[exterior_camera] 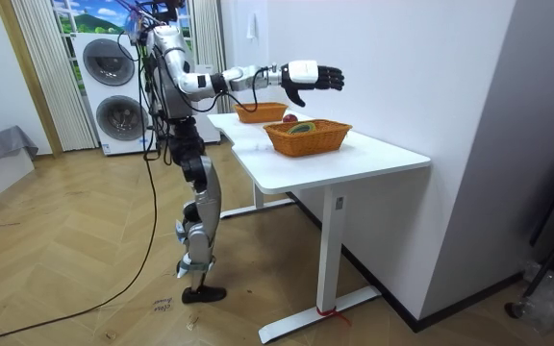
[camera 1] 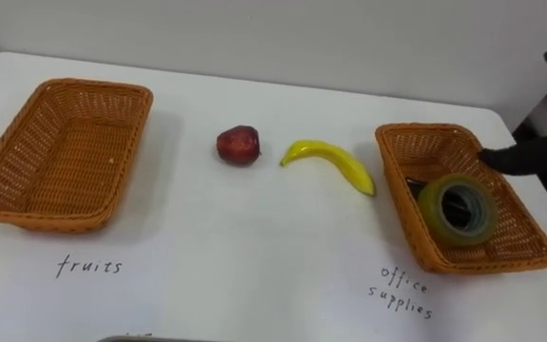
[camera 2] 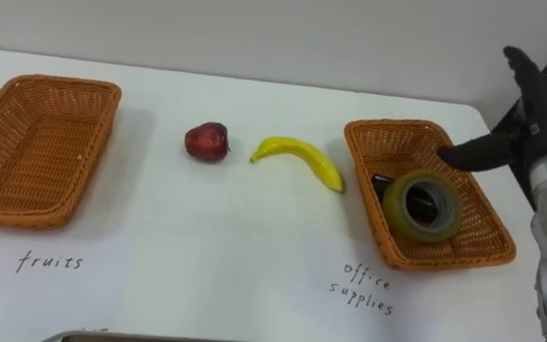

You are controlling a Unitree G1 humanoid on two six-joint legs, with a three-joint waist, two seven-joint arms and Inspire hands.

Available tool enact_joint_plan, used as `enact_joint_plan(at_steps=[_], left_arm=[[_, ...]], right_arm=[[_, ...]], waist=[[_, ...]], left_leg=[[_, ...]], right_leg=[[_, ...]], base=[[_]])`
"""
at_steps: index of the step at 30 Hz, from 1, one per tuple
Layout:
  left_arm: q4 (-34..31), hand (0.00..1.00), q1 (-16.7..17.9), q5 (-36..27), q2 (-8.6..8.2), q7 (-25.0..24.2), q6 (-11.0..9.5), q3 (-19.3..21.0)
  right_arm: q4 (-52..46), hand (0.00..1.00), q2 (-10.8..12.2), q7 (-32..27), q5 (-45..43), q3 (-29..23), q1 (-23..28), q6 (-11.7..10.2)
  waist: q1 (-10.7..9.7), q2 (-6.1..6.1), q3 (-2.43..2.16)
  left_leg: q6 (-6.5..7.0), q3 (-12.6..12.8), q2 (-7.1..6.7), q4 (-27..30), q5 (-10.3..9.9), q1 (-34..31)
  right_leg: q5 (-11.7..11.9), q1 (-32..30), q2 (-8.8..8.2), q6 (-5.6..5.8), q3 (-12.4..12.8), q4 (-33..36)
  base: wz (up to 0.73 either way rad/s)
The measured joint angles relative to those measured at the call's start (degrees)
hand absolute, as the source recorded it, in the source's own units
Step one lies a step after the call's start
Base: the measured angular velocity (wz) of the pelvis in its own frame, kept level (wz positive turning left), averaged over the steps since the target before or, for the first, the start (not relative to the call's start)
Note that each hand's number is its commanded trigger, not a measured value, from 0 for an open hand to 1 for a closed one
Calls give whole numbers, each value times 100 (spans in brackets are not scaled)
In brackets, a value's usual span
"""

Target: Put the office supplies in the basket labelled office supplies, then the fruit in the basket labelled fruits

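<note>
Supplies basket [camera 1: 425, 147]: tape [camera 1: 457, 209] and a dark item inside, done.
Fruit basket [camera 1: 60, 152]: empty.
Apple [camera 1: 238, 144], banana [camera 1: 330, 161]: on table [camera 1: 254, 247] between baskets, unsorted.
Right hand [camera 2: 530, 119]: fingers spread, empty, near supplies basket.

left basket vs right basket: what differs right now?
The left basket is empty; the right basket holds a tape roll and a dark item. The open right hand hovers by the right basket's rim, nothing by the left basket. Both are brown wicker, rectangular, on the white table.
</note>
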Motion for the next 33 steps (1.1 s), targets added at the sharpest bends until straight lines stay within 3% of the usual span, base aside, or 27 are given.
enact_joint_plan(at_steps=[5, 7, 11, 17, 26, 32, 33], left_arm=[[2, 0, -57, -26, 0, -55, 1, -45], [22, 0, -116, -195, -1, -47, 1, -44], [20, 0, -157, -218, -1, -48, 0, -38], [13, 0, -314, -214, 0, -71, 8, -34], [2, 0, -337, -198, 15, -193, 12, -79], [-5, 0, -311, -149, 17, -216, 14, -106], [3, 0, -281, -150, 17, -231, 14, -107]], right_arm=[[-133, 0, -1, 4, 27, 16, -105, 23], [-133, 0, -1, 4, 30, 19, -311, 79], [-227, 0, -3, 2, 29, 19, -644, 134], [-429, 0, -13, -12, 68, 26, -700, 131], [-476, 0, -13, -15, 273, 107, -1049, 135], [-476, 0, -59, 162, 575, 599, -1441, 203], [-475, 0, -77, 227, 637, 663, -1476, 204]], waist=[[38, 0, 2], [42, -11, 16], [37, -31, 1], [198, -51, -9], [182, 53, 59], [207, 2, 10], [293, -19, -4]], left_leg=[[0, 14, 6, -5, 1, -23], [2, 19, 1, -3, 4, -79], [2, 20, 0, -9, 3, -88], [3, 23, 1, 1, 2, -58], [3, -135, -20, 9, 3, -84], [-7, -133, -12, 44, 10, -153], [-7, -141, -15, 71, 10, -151]], right_leg=[[0, -52, -5, 0, -5, 67], [0, -100, -12, 0, -5, 70], [0, -107, -11, 0, -4, 61], [0, -78, -13, 0, -5, 63], [-2, -29, -30, 3, -126, 62], [-3, -59, -27, 2, -162, 62], [-3, -55, -29, 2, -163, 62]], base=[[0], [0], [0], [2], [6], [3], [4]])
